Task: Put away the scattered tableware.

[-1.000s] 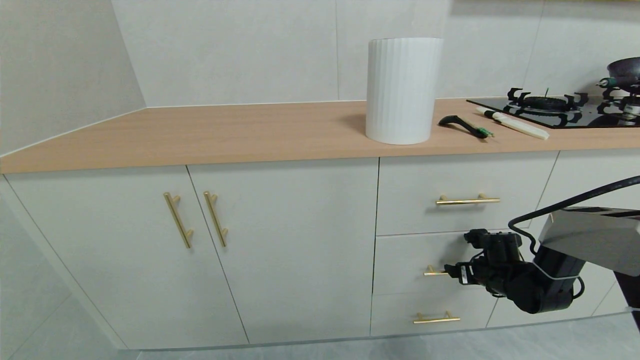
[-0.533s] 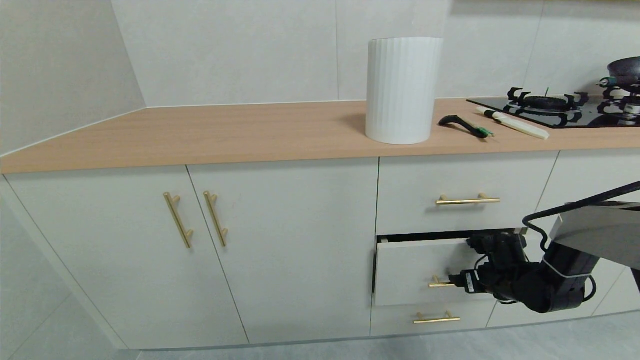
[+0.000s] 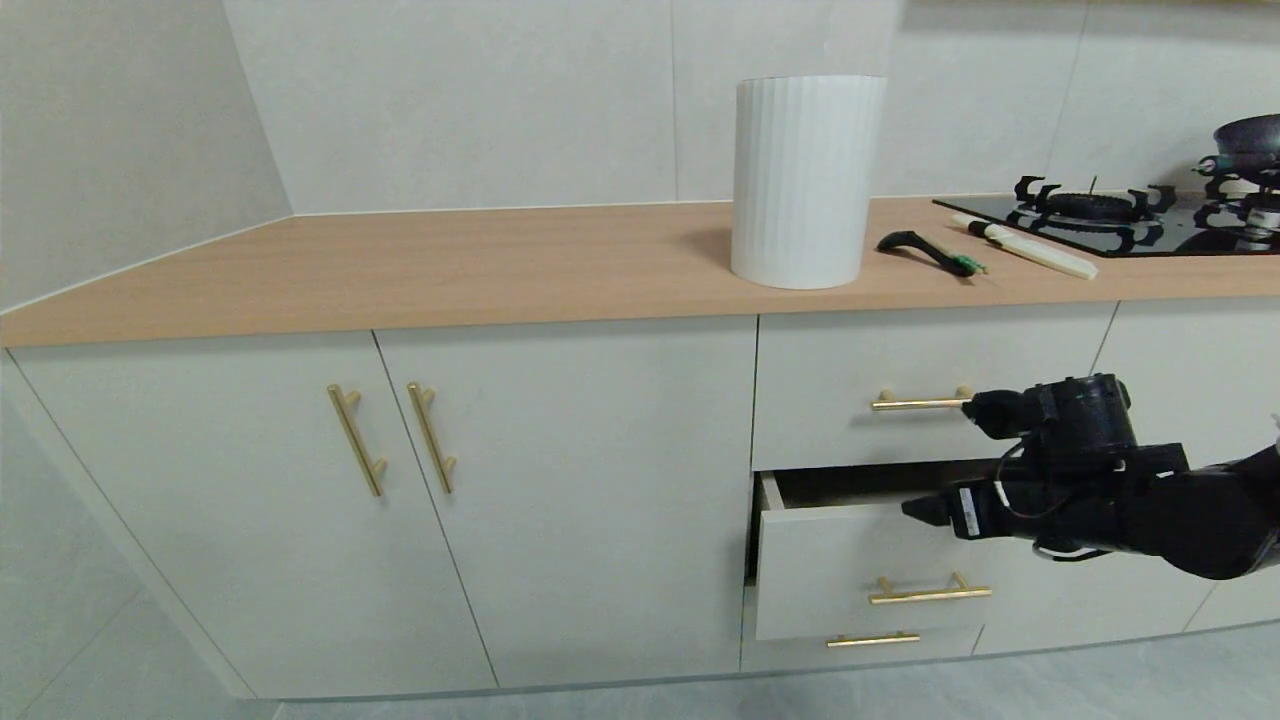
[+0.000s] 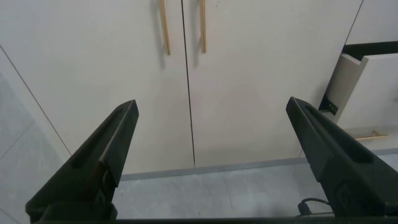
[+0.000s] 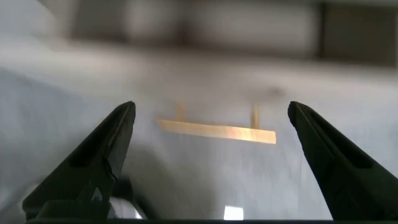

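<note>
The middle drawer [image 3: 860, 560], shut a second ago, now stands pulled well out with a dark gap showing above its front. The right gripper [image 3: 915, 509], which was open at the drawer's brass handle [image 3: 930, 594] while it slid, has come up. It now sits level with the top edge of the drawer front and clear above the handle, though I can't tell from here whether it brushes that edge. To my eye that finishes the opening, so there is now a place to put things. The tableware itself is untouched. A black utensil [image 3: 925, 250] and a white knife [image 3: 1030, 250] lie close together up on the wooden counter [image 3: 450, 265], between the tall white ribbed canister [image 3: 805, 180] and the stove [image 3: 1100, 215], well above the gripper. The right gripper's fingers [image 5: 106, 155] are spread wide with nothing between them, and a blurred brass handle shows beyond them. The left gripper [image 4: 211, 124] is low down facing the double cupboard doors [image 4: 249, 81]. Its fingers [image 4: 106, 155] are just as wide apart, holding and touching nothing.
</note>
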